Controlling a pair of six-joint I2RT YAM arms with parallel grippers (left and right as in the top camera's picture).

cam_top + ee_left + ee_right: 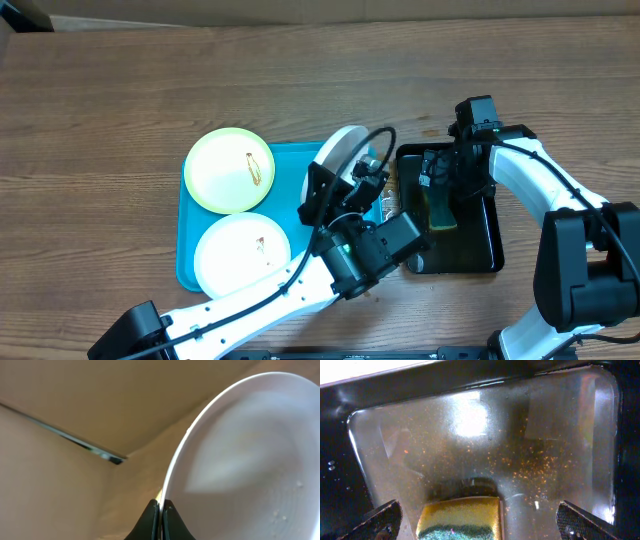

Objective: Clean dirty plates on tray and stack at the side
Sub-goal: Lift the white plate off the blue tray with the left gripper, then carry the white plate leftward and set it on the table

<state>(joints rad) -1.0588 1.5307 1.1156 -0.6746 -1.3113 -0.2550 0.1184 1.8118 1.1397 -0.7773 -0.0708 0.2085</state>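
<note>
My left gripper [345, 185] is shut on the rim of a white plate [337, 158] and holds it tilted on edge above the right end of the turquoise tray [186, 255]. In the left wrist view the fingers [161, 510] pinch the white plate's [245, 460] rim. A pale yellow-green plate [228, 170] with a brown smear and a white plate [242, 256] with a small smear lie flat on the tray. My right gripper [440, 185] is open over the black tray [487, 245], its fingers [477, 520] spread wide on either side of a yellow-green sponge [460, 519].
The black tray [480, 435] holds shallow water with orange specks. The sponge [441, 212] lies in it. The wooden table [120, 100] extends around both trays. The left arm's body [300, 280] crosses the turquoise tray's front right corner.
</note>
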